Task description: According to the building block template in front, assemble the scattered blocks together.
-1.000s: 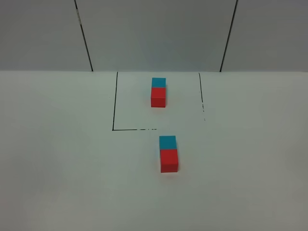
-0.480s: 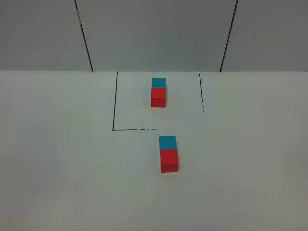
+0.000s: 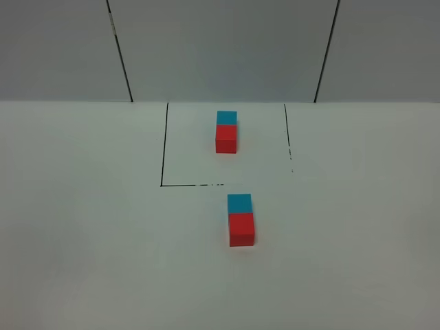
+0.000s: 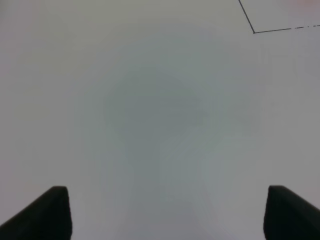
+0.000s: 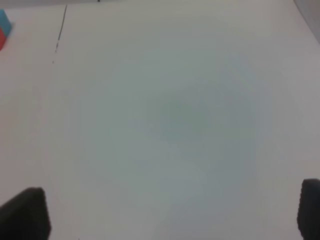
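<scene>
The template is a cyan-blue cube (image 3: 227,117) joined to a red cube (image 3: 226,138), inside the black drawn outline (image 3: 163,158) at the back of the table. In front of the outline the loose cyan-blue cube (image 3: 239,203) and the loose red cube (image 3: 241,229) lie touching face to face, cyan behind red. Neither gripper shows in the exterior high view. The left gripper (image 4: 165,215) is open and empty over bare table. The right gripper (image 5: 170,215) is open and empty too. An edge of the template pair (image 5: 3,25) shows in the right wrist view.
The white table (image 3: 82,240) runs back to a grey panelled wall (image 3: 220,48). A corner of the black outline (image 4: 254,32) shows in the left wrist view. One side line of the outline (image 5: 61,30) shows in the right wrist view.
</scene>
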Robot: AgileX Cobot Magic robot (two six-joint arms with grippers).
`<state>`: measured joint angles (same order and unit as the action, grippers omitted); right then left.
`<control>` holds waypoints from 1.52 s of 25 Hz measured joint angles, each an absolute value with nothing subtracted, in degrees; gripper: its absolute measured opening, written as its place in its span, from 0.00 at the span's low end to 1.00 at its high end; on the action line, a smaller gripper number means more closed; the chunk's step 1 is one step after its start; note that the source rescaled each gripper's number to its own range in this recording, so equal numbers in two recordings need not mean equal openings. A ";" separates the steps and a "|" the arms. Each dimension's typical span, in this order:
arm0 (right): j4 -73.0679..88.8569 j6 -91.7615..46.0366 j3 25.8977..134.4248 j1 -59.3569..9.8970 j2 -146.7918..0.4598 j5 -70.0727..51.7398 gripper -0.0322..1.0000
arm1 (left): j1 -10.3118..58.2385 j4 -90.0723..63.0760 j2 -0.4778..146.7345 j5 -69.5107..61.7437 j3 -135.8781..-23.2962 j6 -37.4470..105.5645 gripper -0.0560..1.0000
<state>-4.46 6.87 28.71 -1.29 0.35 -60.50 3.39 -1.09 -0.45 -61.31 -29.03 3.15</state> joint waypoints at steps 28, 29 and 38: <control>-1.17 0.87 28.71 -1.29 0.35 -60.50 1.00 | 3.39 -1.09 -0.45 -61.31 -29.03 3.15 0.70; -1.17 0.87 28.71 -1.29 0.35 -60.50 1.00 | 3.39 -1.09 -0.45 -61.31 -29.03 3.15 0.70; -1.04 0.85 28.71 -1.29 0.35 -60.50 1.00 | 3.39 -1.09 -0.45 -61.31 -29.03 3.15 0.70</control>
